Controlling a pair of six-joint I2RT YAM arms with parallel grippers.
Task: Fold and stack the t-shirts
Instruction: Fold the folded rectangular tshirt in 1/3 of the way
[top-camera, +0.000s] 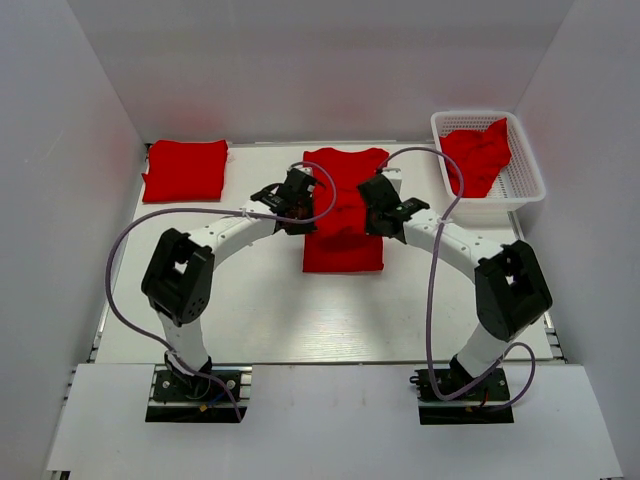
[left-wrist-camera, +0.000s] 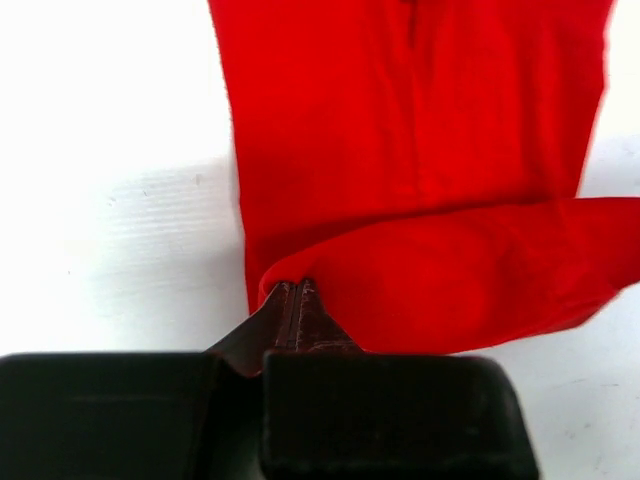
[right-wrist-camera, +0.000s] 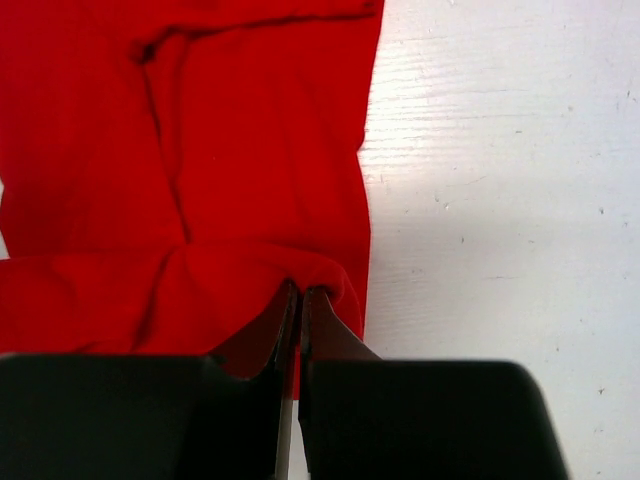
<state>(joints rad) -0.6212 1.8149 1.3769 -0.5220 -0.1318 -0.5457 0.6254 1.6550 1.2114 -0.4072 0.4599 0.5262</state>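
Both my left gripper (left-wrist-camera: 297, 300) and right gripper (right-wrist-camera: 300, 305) are pinching the folded red t-shirt (top-camera: 343, 255); only overhead is showing the mesh basket (top-camera: 480, 116).

Left wrist view: spread t-shirt (left-wrist-camera: 420, 150) ran off the top and right edges. The blurred body of the left gripper (left-wrist-camera: 297, 292) blocked the bottom. Right wrist view: cloth was cut off top and left, and the right gripper (right-wrist-camera: 300, 296) body hid the near part. Top view: both grippers covered the t-shirt's side edges, and their fingertips weren't visible. Red pile (top-camera: 478, 155) in basket (top-camera: 528, 185): count unreadable. Folded stack (top-camera: 185, 170) far left: layers too small to count.
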